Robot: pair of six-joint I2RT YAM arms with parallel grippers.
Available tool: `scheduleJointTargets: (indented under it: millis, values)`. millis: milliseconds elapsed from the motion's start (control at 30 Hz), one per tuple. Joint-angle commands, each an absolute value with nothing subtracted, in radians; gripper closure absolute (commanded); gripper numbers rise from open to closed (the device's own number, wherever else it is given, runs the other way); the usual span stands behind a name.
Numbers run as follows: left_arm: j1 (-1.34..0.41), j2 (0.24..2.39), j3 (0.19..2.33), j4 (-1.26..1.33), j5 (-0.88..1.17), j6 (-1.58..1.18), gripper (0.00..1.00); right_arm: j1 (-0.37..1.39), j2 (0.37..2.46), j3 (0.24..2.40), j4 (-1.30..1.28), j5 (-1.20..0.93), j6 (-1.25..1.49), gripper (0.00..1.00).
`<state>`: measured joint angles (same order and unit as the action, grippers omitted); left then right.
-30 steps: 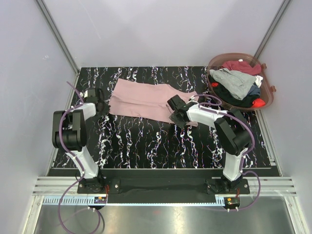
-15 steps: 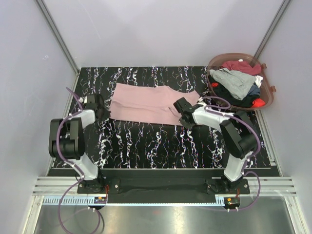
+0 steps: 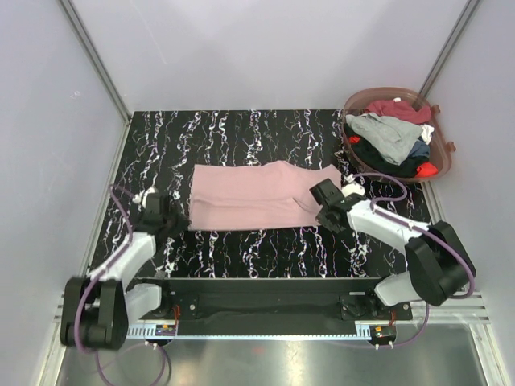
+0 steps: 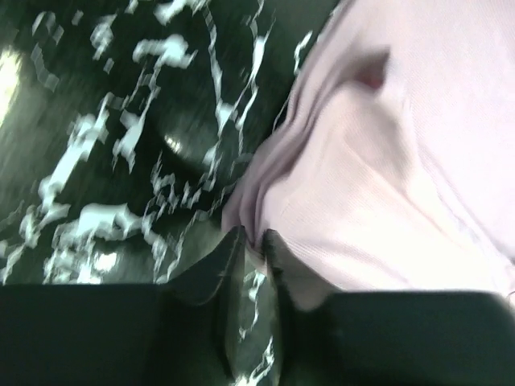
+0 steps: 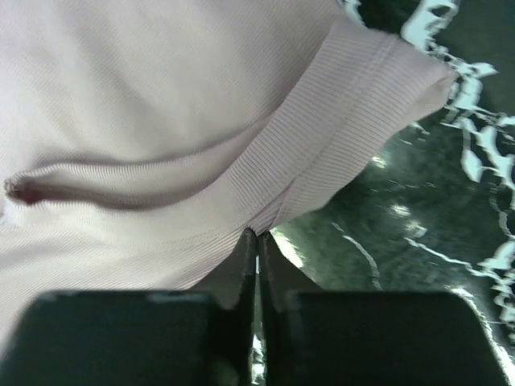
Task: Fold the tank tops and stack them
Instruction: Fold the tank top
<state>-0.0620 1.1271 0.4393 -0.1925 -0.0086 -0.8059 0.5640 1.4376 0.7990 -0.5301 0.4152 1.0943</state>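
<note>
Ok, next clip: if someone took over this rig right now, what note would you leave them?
Left gripper: jaws slightly apart at the left edge of the pink tank top; grip unclear.
Right gripper: jaws shut on its right hem.
The pink top lies partly folded on the table; the other tank tops are heaped in the basket, far right.
Done: one top partly folded. Left: finish folding it, then fold and stack the rest; no stack yet.

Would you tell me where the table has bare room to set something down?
The far strip of table behind the pink tank top is bare, and so is the near strip between the left gripper and right gripper. The basket crowds the far right corner.
</note>
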Motion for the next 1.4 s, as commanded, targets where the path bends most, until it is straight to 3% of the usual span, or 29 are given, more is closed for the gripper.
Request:
scheduleJointTargets:
  millis: [0,33,100,133,233,367,567,867,1133,1367]
  values:
    - [-0.083,0.976,0.388,-0.259,-0.067,-0.857,0.71,0.549,1.362,0.753,-0.595,0.420,1.058,0.88]
    - [-0.086,0.948,0.384,-0.281,-0.072,-0.859,0.59,0.549,1.352,0.747,-0.601,0.420,1.057,0.83]
    - [-0.089,0.878,0.382,-0.337,-0.092,-0.858,0.46,0.549,1.312,0.732,-0.621,0.437,1.051,0.48]
    - [-0.089,0.861,0.387,-0.354,-0.103,-0.856,0.28,0.549,1.295,0.729,-0.614,0.443,1.033,0.44]
    - [-0.087,0.839,0.422,-0.362,-0.104,-0.816,0.10,0.549,1.229,0.744,-0.554,0.443,0.916,0.39]
    - [-0.087,0.952,0.544,-0.284,-0.006,-0.709,0.10,0.549,1.216,0.816,-0.410,0.300,0.610,0.31]
    - [-0.087,1.201,0.751,-0.115,0.090,-0.644,0.12,0.514,1.444,1.107,-0.394,0.174,0.422,0.34]
    - [-0.084,1.636,1.179,-0.215,0.038,-0.549,0.17,0.427,1.863,1.595,-0.454,-0.058,0.353,0.38]
    - [-0.066,1.822,1.307,-0.224,0.052,-0.512,0.22,0.400,2.147,1.920,-0.557,-0.141,0.318,0.44]
    - [-0.054,1.894,1.353,-0.236,0.049,-0.488,0.24,0.388,2.324,2.084,-0.623,-0.160,0.296,0.42]
